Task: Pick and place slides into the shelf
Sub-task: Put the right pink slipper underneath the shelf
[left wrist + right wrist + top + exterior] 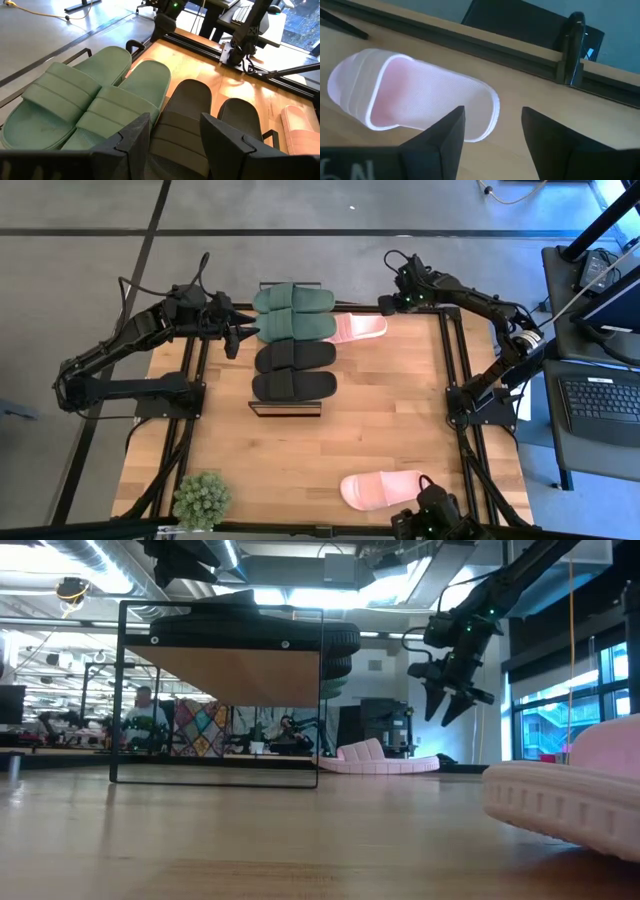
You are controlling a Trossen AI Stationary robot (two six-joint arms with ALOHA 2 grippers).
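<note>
The right gripper [492, 135] is hovering well above the wooden tabletop [380, 420] near its far edge, fingers [445, 137] standing apart with nothing between them. Directly below and just ahead of its fingertips, a pale pink slide [415, 97] is lying flat on the wood, its heel end nearest the fingers. In the low view the same gripper [452, 705] is hanging clear of the surface, pointing down.

The left gripper [175, 135] is holding over the shelf [285, 408], its fingers [132, 137] likewise apart and empty. Immediately beside it the two dark green slides are resting side by side on the shelf's plank top, touching each other; just beyond them the two black slides are sitting on the same top.

Well away from both grippers, at the near edge of the table, a second pink slide [385, 487] is lying alone, and a small potted plant [201, 498] is standing at the near left corner.

Around the table, grey floor [80, 270] is showing; a desk with a keyboard [600, 405] is standing to the right. Seen level across the table, an open workshop is stretching behind, with a seated person [145, 715] far off.

The near pink slide is cut off at the low view's right edge. The empty space under the shelf is hidden from above by the plank top.
</note>
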